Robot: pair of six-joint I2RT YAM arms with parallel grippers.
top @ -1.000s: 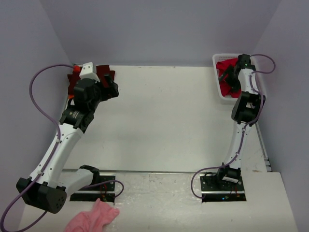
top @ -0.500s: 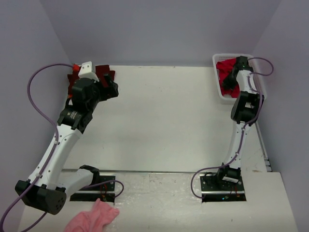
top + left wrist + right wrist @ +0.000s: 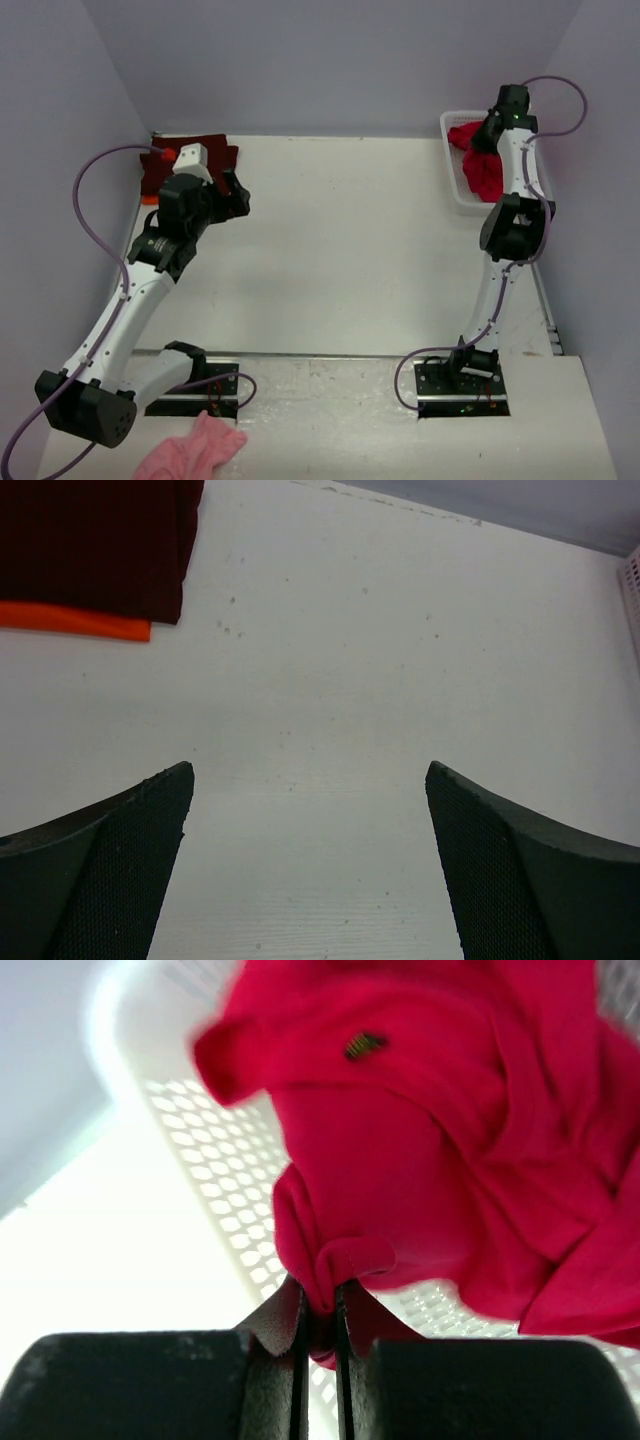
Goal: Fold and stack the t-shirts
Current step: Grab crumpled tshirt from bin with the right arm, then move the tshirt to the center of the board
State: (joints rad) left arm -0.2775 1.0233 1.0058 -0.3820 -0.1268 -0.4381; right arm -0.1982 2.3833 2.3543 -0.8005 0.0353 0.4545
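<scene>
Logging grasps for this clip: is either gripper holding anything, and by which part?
The right gripper pinches a bunched fold of the red t-shirt above the white basket; the left gripper is open, holding nothing.

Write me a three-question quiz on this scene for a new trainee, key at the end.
1. True or false: the right gripper is shut on the red t-shirt, which hangs over the white basket.
2. Fill in the blank: the left gripper is ____ and holds nothing.
3. Where does the maroon t-shirt lie?
A) in the white basket
B) on top of the orange t-shirt, at the table's far left corner
C) in the left gripper

Key: 1 true; 2 open; 3 B.
</scene>
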